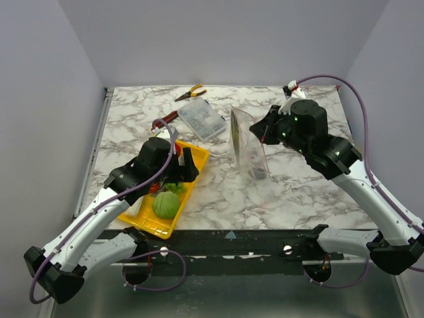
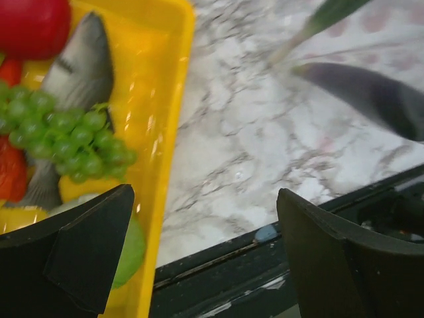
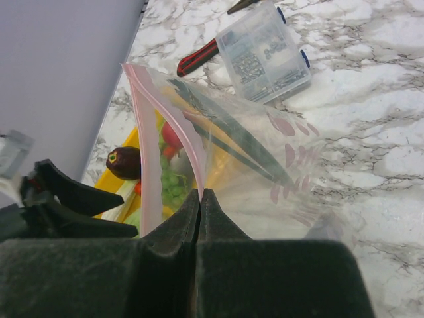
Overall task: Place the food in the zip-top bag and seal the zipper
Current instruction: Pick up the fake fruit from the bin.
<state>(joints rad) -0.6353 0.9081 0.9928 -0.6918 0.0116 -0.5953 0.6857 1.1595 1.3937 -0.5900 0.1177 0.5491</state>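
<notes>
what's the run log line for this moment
left gripper open at yellow tray rim | right gripper shut on zip-top bag mouth | zipper unsealed | cabbage in tray

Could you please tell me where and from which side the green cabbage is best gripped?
Probably best across its round middle, coming straight down from above: the cabbage lies at the near end of the yellow tray, walls and neighbours crowding its sides, only its top exposed.

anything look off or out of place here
Nothing is spilled or broken. The one odd sight is the zip-top bag: it stands crumpled on edge, pinched at its pink zipper by the right gripper, jaws shut, mouth gaping toward the yellow tray.
</notes>
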